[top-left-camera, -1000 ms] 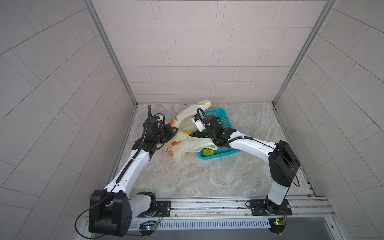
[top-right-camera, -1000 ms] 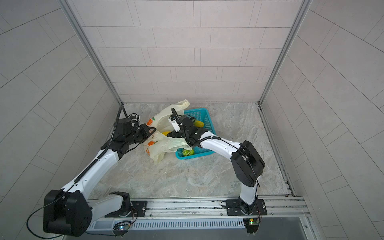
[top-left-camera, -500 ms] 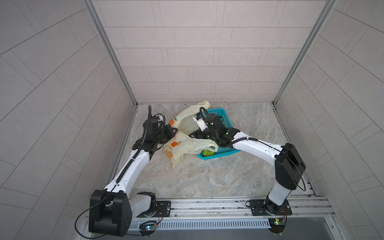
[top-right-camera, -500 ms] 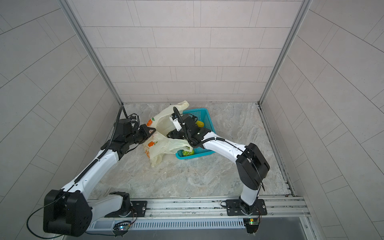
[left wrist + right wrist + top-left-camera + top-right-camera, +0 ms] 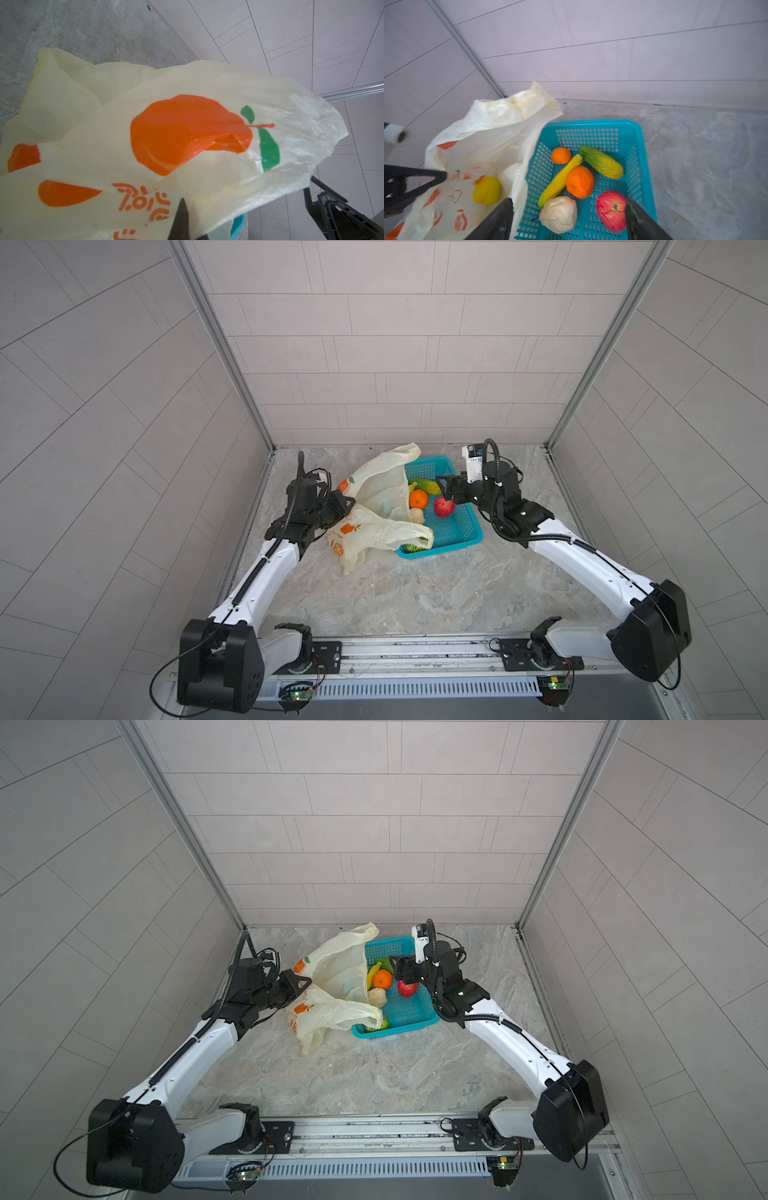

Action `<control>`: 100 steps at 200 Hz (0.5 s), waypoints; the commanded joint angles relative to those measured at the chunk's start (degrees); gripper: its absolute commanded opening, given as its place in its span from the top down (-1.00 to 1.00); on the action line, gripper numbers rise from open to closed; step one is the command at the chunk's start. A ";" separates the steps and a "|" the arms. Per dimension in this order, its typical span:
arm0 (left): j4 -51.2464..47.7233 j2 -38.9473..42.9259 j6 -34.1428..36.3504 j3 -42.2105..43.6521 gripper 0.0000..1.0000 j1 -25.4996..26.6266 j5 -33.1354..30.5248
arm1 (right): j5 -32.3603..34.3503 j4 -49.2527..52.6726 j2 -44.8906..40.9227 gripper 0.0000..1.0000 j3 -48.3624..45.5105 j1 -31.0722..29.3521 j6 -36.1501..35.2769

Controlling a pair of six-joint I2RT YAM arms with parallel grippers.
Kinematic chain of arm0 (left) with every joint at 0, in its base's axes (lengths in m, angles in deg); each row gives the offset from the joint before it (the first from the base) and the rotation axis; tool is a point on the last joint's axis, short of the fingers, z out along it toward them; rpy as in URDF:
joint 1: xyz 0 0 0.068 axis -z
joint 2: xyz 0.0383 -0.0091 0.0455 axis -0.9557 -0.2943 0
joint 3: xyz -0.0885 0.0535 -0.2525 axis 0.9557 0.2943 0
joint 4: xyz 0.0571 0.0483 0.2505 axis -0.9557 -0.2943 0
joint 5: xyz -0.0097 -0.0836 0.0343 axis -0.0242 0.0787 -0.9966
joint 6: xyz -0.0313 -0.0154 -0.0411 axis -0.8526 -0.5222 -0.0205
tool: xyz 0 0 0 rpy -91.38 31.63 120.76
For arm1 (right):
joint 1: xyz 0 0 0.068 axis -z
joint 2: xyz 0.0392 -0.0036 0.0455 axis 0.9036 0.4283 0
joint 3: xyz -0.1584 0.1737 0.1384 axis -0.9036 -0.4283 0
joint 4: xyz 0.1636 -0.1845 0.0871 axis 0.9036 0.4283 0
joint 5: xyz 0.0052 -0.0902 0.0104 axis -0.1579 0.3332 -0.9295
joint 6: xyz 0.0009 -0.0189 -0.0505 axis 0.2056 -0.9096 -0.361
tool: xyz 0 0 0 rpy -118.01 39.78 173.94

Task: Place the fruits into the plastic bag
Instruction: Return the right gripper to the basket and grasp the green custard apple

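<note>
Plastic bag [image 5: 382,489]: draped over teal basket [image 5: 449,546] rim on the desk, edge pinched by closed left fingers [image 5: 343,505]. Yellow round fruit [image 5: 486,190]: lodged inside bag. Banana [image 5: 560,180], orange [image 5: 580,182], red fruit [image 5: 610,211]: kept in basket, right fingers [image 5: 641,222] spread wide above.

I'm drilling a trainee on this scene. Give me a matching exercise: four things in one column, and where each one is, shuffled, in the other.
1 yellow round fruit
2 red fruit
3 plastic bag
4 banana

A pinched in the shut left gripper
B in the teal basket, lying against the big orange
C inside the bag
D in the basket, by the open right gripper

Pairs: 1-C, 2-D, 3-A, 4-B
</note>
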 commanded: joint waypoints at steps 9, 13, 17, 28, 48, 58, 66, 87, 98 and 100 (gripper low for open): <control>0.03 0.82 1.66 0.20 1.00 0.24 -0.62 | -1.14 6.34 2.24 -0.59 -1.33 -0.17 2.62; 0.12 0.71 1.66 0.12 1.00 0.20 -0.56 | -2.12 7.55 3.12 -0.59 -1.01 -0.27 2.31; 0.22 0.76 1.66 0.09 1.00 0.20 -0.41 | -3.17 8.66 4.12 -0.58 -0.73 -0.51 2.02; 0.50 0.65 1.57 0.11 1.00 0.25 -0.20 | -5.75 11.44 6.89 -0.56 0.19 -1.48 0.77; 0.31 0.74 1.65 -0.03 1.00 0.20 -0.29 | -7.83 16.25 12.28 -0.54 2.75 -4.70 -1.27; 0.30 0.77 1.66 -0.01 1.00 0.20 -0.27 | -8.99 17.99 14.89 -0.53 4.25 -6.72 -2.47; 0.13 0.78 1.66 0.01 1.00 0.25 -0.37 | -9.75 19.47 16.79 -0.53 5.57 -8.22 -3.23; -0.19 0.57 1.91 -0.01 1.00 0.20 -0.53 | -9.54 25.47 21.14 -0.54 11.25 -10.68 -7.12; -0.25 0.56 1.94 0.01 1.00 0.20 -0.62 | -9.50 29.09 23.51 -0.55 14.15 -10.92 -7.44; -0.25 0.59 1.97 0.02 1.00 0.27 -0.62 | -9.47 29.61 23.86 -0.55 14.49 -10.89 -7.46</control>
